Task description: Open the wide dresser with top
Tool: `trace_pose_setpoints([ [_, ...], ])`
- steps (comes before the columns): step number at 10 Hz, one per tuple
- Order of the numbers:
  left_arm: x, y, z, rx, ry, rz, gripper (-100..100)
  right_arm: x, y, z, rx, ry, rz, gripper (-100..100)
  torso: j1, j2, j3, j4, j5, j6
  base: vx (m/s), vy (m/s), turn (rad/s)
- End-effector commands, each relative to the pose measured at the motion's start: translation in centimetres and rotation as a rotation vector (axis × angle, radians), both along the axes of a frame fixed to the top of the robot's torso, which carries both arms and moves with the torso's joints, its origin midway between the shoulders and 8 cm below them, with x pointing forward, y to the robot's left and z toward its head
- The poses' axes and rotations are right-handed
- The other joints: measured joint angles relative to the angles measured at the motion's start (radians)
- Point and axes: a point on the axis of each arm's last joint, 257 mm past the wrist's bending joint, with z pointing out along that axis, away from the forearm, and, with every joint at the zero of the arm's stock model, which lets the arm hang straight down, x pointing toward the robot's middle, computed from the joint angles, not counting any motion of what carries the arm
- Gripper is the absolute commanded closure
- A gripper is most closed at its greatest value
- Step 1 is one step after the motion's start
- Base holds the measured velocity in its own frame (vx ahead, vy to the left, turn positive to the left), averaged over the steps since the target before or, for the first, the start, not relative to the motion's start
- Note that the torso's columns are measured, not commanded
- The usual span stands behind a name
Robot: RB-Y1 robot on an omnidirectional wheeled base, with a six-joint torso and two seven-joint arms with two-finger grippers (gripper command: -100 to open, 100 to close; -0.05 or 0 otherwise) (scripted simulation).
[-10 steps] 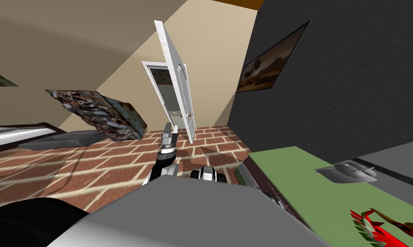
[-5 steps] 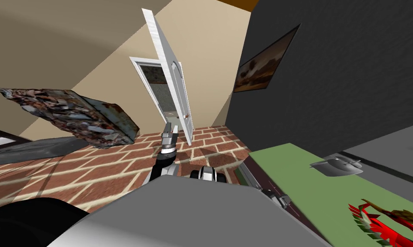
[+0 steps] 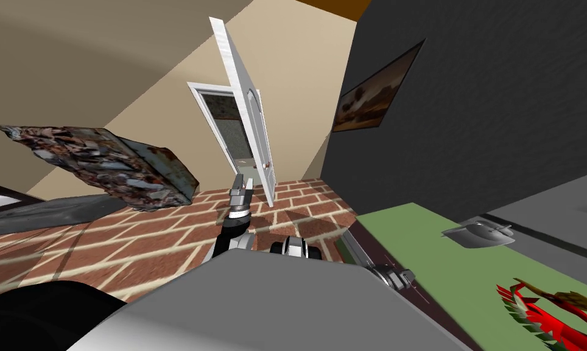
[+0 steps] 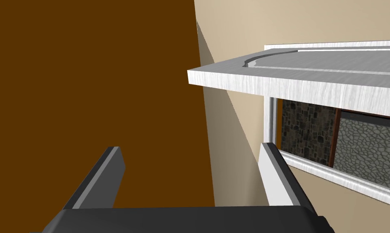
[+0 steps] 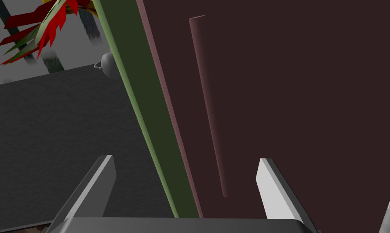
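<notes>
Stands close beside the dresser (image 3: 426,250), set on the right-arm side. Holds the right gripper (image 3: 402,277) low against the dresser's near edge, just under the rim of the green top (image 5: 147,101) and facing the dark maroon front (image 5: 311,101). Shows the right fingers (image 5: 271,182) spread well apart, clamped on nothing.

Looks along those fingers at a long, thin, rod-like handle (image 5: 206,101) of the same maroon, running along the front away from the gripper, with its near end falling between the two fingers and closer to one than to the other. Cannot tell whether either finger touches the handle or the front.

Finds, farther along the green top and well beyond the right gripper, a grey bowl-like thing (image 3: 478,236) and, off to one side of it, a red and green leafy thing (image 3: 539,311), both resting on the top and apart from each other.

Holds the left gripper (image 3: 240,183) stretched out forward over the brick floor (image 3: 134,237), pointing toward a white door (image 3: 249,134) standing ajar, and well apart from the dresser. Shows the left fingers (image 4: 271,178) likewise spread, with nothing between them.
</notes>
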Motion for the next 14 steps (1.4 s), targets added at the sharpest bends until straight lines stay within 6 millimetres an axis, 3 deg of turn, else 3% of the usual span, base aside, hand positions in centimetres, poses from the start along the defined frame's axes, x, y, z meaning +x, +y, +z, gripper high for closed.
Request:
trace_pose_setpoints([
  [1,0.0,0.0,0.0,0.000,0.000,0.000,0,0.1,-0.2,0.2,-0.001,-0.001,0.001,-100,0.000,0.000,0.000,0.000,0.000,0.000,-0.002,0.016,-0.002],
  [8,0.0,0.0,0.0,0.000,0.000,0.000,0,-1.5,-1.8,0.7,-0.006,0.000,0.121,-100,-0.001,0.003,0.002,0.001,0.000,0.000,0.152,0.013,-0.194],
  [9,0.0,0.0,0.0,0.000,0.000,0.000,0,-1.3,-1.6,0.7,-0.006,-0.002,0.106,100,-0.001,0.006,0.004,0.002,0.000,-0.002,-0.063,0.005,0.184],
  [14,0.0,0.0,0.0,0.000,0.000,0.000,0,0.2,-0.2,0.2,-0.002,0.000,0.002,100,0.006,0.002,0.000,0.001,0.000,0.000,-0.186,-0.026,0.237],
])
